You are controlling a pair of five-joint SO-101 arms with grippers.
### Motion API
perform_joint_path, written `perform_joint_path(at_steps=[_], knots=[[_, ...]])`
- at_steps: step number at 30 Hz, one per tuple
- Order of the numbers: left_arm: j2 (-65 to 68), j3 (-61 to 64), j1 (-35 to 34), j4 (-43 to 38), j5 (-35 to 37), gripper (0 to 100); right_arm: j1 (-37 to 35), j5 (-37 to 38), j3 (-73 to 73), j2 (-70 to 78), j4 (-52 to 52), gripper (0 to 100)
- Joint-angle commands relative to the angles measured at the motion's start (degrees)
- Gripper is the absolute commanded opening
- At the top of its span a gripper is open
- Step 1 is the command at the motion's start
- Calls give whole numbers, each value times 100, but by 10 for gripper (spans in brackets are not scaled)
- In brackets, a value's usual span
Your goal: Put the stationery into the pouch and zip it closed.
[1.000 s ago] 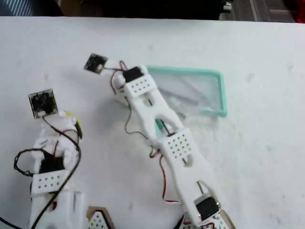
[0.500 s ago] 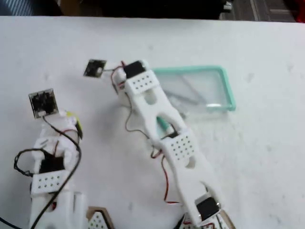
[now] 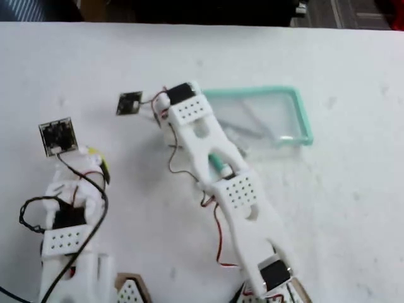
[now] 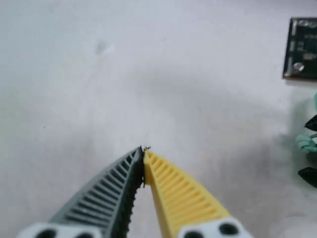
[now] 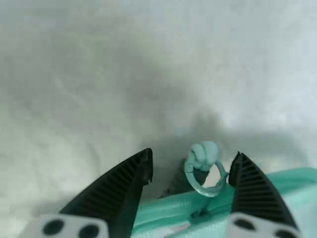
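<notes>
right gripper (image 5: 192, 154) is sitting open, jaws straddling the zipper pull (image 5: 203, 166) of the pouch (image 3: 302, 120), which is lying mid-table. left gripper (image 4: 143, 149) is resting closed, empty, well apart. risk: nothing is pinning the pouch, so a tug may be dragging it instead of zipping.

White table (image 3: 353, 208) w/ clear, teal-edged pouch (image 3: 278, 117) lying flat on it, approx. mid-table, a bit twd far side.
</notes>
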Motion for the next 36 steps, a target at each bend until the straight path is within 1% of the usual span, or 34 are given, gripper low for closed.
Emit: perform_joint_path(at_steps=[1, 3, 4, 7, 8, 9, 10, 12, 17, 21, 28, 36], knots=[[22, -123, 75, -105, 26, 26, 180, 141, -211, -22, -127, 251], [22, -123, 84, -105, 26, 27, 215, 176, -211, -4, -84, 232], [22, -123, 127, -105, 26, 27, 224, 202, -211, -4, -84, 199], [22, -123, 242, -105, 18, 27, 242, 369, -211, -4, -110, 9], [22, -123, 251, -105, 18, 27, 242, 396, -211, -4, -110, 14], [22, -123, 251, -105, 18, 27, 242, 396, -211, -22, -101, 48], [22, -123, 251, -105, 18, 27, 242, 396, -220, -31, -101, 53], [22, -123, 251, -105, 18, 27, 259, 396, -316, -84, -75, 14], [22, -123, 251, -105, 18, 27, 382, 325, -1292, -532, 365, 16], [13, -123, 259, -105, 18, 27, 532, -35, -2224, -813, 664, 17], [13, -123, 259, -105, 18, 27, 1068, -580, -3147, -1068, 716, 17], [13, -123, 268, -105, 18, 27, 1525, -1433, -3235, -1938, 725, 17]])
